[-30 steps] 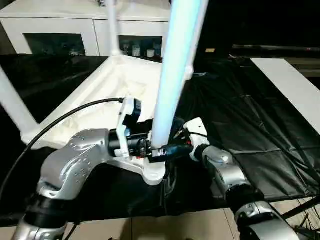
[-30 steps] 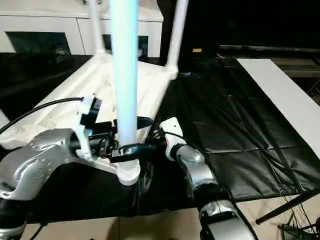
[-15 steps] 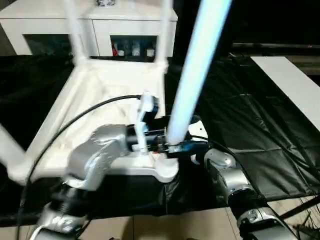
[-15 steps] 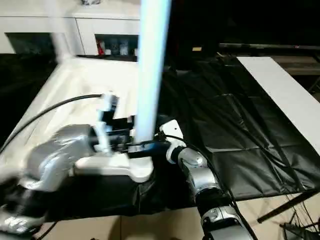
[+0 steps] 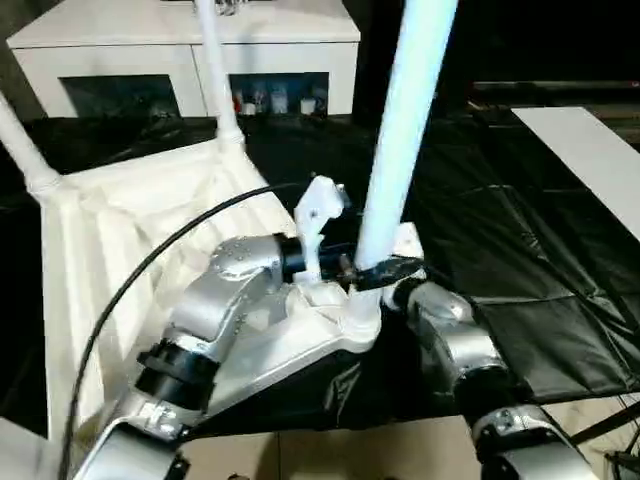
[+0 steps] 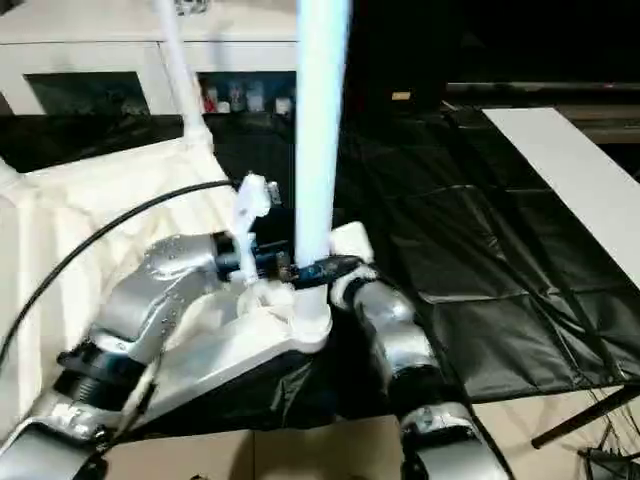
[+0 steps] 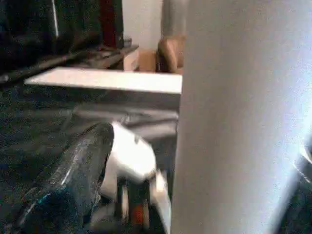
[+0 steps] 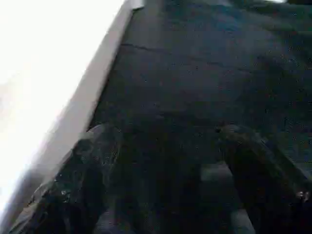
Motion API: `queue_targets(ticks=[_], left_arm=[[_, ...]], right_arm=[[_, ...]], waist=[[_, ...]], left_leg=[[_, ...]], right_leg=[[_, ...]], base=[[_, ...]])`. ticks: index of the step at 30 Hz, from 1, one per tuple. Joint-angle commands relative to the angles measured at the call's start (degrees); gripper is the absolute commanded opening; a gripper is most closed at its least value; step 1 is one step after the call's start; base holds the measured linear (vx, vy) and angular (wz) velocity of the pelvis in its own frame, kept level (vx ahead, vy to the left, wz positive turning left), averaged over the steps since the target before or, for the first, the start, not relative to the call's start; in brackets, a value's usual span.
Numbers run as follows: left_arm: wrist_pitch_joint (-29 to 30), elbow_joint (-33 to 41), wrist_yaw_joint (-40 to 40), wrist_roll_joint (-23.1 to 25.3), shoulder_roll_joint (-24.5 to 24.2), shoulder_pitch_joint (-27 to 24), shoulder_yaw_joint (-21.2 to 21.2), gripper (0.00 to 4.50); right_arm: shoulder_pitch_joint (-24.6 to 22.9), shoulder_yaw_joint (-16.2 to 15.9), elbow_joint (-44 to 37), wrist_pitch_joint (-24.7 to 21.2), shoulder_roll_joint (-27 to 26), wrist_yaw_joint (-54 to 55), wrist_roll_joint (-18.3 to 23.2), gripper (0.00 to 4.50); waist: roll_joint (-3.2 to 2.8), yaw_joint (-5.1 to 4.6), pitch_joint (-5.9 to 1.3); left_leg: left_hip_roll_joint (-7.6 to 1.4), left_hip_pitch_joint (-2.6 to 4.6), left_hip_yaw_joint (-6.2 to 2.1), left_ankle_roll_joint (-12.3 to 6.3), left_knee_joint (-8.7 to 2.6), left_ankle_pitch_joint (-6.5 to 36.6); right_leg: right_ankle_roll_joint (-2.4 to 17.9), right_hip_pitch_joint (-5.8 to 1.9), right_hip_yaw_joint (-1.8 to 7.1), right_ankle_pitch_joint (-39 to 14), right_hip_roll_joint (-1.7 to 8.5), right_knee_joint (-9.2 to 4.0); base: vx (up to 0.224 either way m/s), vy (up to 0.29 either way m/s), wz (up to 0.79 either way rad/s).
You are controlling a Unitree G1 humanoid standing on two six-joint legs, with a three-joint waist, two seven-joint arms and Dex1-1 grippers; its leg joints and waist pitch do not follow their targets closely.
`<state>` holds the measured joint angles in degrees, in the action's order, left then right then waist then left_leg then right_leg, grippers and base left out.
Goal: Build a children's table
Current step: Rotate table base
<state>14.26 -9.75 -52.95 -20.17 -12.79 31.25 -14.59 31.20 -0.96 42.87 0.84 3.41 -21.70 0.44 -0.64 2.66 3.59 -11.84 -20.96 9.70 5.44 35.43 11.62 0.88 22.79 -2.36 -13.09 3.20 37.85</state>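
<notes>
The tabletop (image 5: pixel 130 230) lies upside down on my black sheet (image 5: pixel 520 270), ribbed underside up, its near right corner socket (image 5: pixel 355 320) just in front of me. A white leg (image 5: pixel 400 150) rises from that socket, leaning slightly right. My left gripper (image 5: pixel 345 270) sits at the leg's base, fingers spread wide to either side of the tube; in the left wrist view the leg stands against one black finger (image 7: pixel 68 180). My right gripper (image 8: pixel 165 185) is close to the right of the socket, fingers apart over bare sheet, holding nothing. Two more legs (image 5: pixel 215 70) stand in the far corners. A white cabinet (image 5: pixel 180 55) stands beyond.
</notes>
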Motion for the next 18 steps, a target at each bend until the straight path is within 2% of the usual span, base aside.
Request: queue_targets(ticks=[1, 2, 5, 6, 7, 8, 9, 10, 11, 14, 15, 17, 18], left_arm=[[0.86, 1.27, -1.03, 0.54, -1.81, -1.01, 0.8, 4.38], [1.52, 2.08, -1.48, 0.5, -2.48, -1.46, 0.48, 4.38], [4.59, 5.25, -2.89, 0.05, -4.78, -3.09, -0.5, 4.38], [8.13, 8.37, -3.95, -0.67, -7.11, -4.71, -1.28, 4.38], [8.13, 8.37, -3.95, -0.67, -7.11, -4.71, -1.28, 4.38], [12.47, 11.65, -4.79, 0.15, -10.98, -6.35, -3.06, 4.38], [14.45, 13.17, -4.84, 0.68, -12.74, -7.17, -3.81, 4.38], [16.37, 14.59, -4.27, 1.45, -14.34, -8.0, -4.23, 4.38], [17.42, 15.56, -3.71, 2.07, -15.3, -8.58, -4.31, 4.38], [21.87, 20.28, 0.25, 4.86, -18.24, -10.92, -3.68, 4.38], [24.19, 22.49, 3.21, 7.33, -19.18, -11.68, -3.46, 4.38], [25.59, 24.95, 3.85, 8.14, -20.61, -12.8, -3.49, 4.38], [28.17, 26.88, 3.89, 6.91, -21.81, -13.78, -3.32, 4.38]], right_arm=[[0.6, 1.69, -1.26, 1.14, 1.28, 1.08, 1.01, 3.68], [0.62, 2.01, -1.31, 1.23, 1.61, 1.31, 1.16, 3.68], [0.79, 3.31, -1.32, 1.22, 2.61, 2.08, 2.0, 3.68], [1.1, 4.33, -0.9, 1.32, 3.29, 2.69, 2.53, 3.68], [1.1, 4.33, -0.9, 1.32, 3.29, 2.69, 2.53, 3.68], [1.32, 4.71, -0.55, 1.39, 3.96, 2.86, 2.52, 3.68], [1.23, 4.75, -0.74, 1.34, 4.26, 2.78, 2.44, 3.68], [1.13, 4.81, -1.02, 1.12, 4.58, 2.53, 2.45, 3.68], [1.08, 4.81, -1.21, 0.9, 4.86, 2.25, 2.42, 3.68], [0.6, 4.1, -2.21, -0.56, 6.77, 0.58, 1.73, 3.68], [0.23, 3.36, -2.69, -1.56, 8.05, -0.53, 1.04, 3.68], [-0.2, 2.51, -3.28, -2.85, 9.46, -1.34, 0.18, 3.68], [-0.75, 1.79, -4.0, -4.15, 10.75, -2.17, -0.55, 3.68]], waist=[[-0.45, 0.44, -3.88], [-0.22, 0.59, -3.97], [-0.28, 0.62, -3.99], [-0.35, 0.7, -3.94], [-0.35, 0.71, -3.93], [-0.51, 0.77, -3.92], [-0.5, 0.86, -4.07], [-0.45, 0.65, -3.9], [-0.54, 0.69, -3.95], [-0.35, 0.74, -3.88], [-0.52, 0.8, -3.98], [-0.29, 1.01, -3.87], [-0.14, 1.14, -3.79]], left_leg=[[-1.01, 0.25, -0.14, -0.22, -4.44, 8.1], [-1.05, 0.29, -0.15, -0.2, -4.43, 7.7], [-1.02, 0.29, -0.06, -0.31, -4.41, 7.35], [-1.06, 0.28, -0.06, -0.39, -4.46, 7.18], [-1.05, 0.27, -0.06, -0.41, -4.47, 7.2], [-0.98, 0.41, 0.08, -0.34, -4.39, 7.23], [-1.09, 0.32, -0.11, -0.28, -4.44, 6.93], [-0.93, 0.23, 0.01, -0.46, -4.47, 6.85], [-0.89, 0.42, 0.11, -0.56, -4.37, 6.74], [-0.88, 0.22, 0.08, -0.69, -4.4, 5.83], [-1.0, 0.31, 0.07, -0.62, -4.36, 5.79], [-0.88, 0.2, 0.09, -0.93, -4.28, 5.43], [-0.79, 0.16, 0.13, -0.78, -4.32, 5.8]], right_leg=[[13.86, -3.33, 2.71, -0.14, 3.88, -4.83], [13.73, -3.38, 2.7, 0.22, 3.9, -4.66], [13.58, -3.27, 2.71, 0.77, 3.86, -4.55], [13.63, -3.19, 2.64, 1.02, 3.82, -4.47], [13.64, -3.17, 2.63, 0.94, 3.84, -4.48], [13.66, -3.01, 2.64, 0.91, 3.72, -4.55], [13.64, -3.16, 2.58, 1.36, 3.82, -4.29], [13.49, -3.05, 2.56, 1.48, 3.58, -4.37], [13.53, -2.96, 2.6, 1.62, 3.56, -4.44], [13.41, -3.14, 2.52, 2.08, 3.43, -4.47], [13.46, -3.15, 2.48, 2.4, 3.42, -4.37], [13.3, -3.19, 2.46, 2.24, 3.39, -4.46], [13.02, -3.19, 2.51, 0.15, 3.49, -4.6]], base=[[0.0, 0.0, 0.0], [0.0, 0.0, 0.0], [0.0, 0.0, 0.0], [0.0, 0.0, 0.0], [0.0, 0.0, 0.0], [0.0, 0.0, 0.0], [0.0, 0.0, 0.0], [0.0, 0.0, 0.0], [0.0, 0.0, 0.0], [0.0, 0.0, 0.0], [0.0, 0.0, 0.0], [0.0, 0.0, 0.0], [0.0, 0.0, 0.0]])
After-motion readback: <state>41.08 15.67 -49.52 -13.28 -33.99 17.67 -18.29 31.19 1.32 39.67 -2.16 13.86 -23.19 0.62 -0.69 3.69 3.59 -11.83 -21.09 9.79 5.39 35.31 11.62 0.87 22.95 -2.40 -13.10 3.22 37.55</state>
